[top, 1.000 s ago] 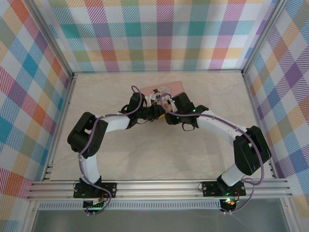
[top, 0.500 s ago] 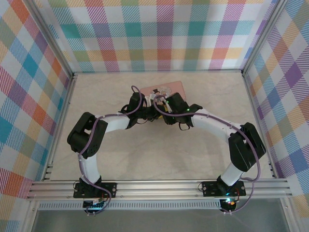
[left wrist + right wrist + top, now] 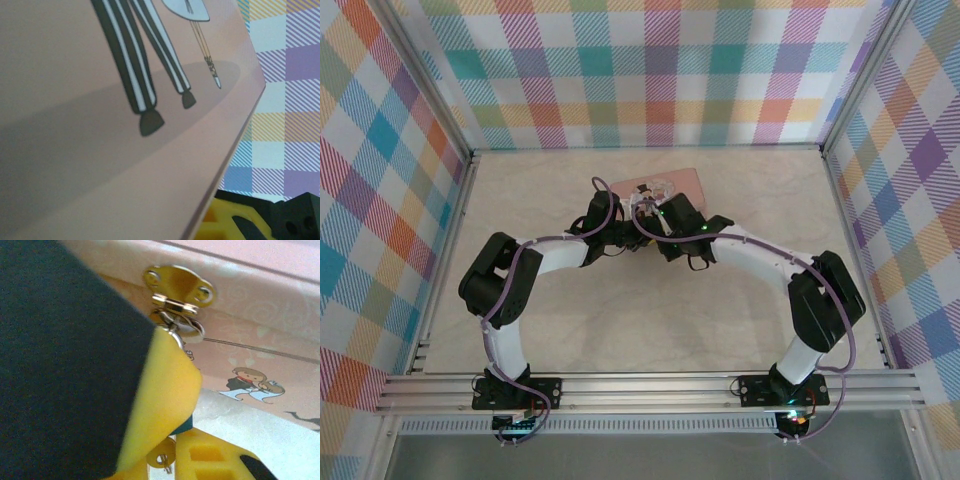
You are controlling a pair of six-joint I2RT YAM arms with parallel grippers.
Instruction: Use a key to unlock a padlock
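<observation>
Pink tin (image 3: 686, 181), plaid walls (image 3: 660, 70), yellow gripper pads (image 3: 165, 385)

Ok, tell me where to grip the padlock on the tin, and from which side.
Pinch the padlock body below the shackle, coming at the front of the pink tin. It hangs from the gold hasp close to that wall, so likely only front and sides are free. The left tool is shut there.

No legible text, labels or numbers, flat pink metal tin (image 3: 686, 180) printed with unlettered cartoon figures
</observation>
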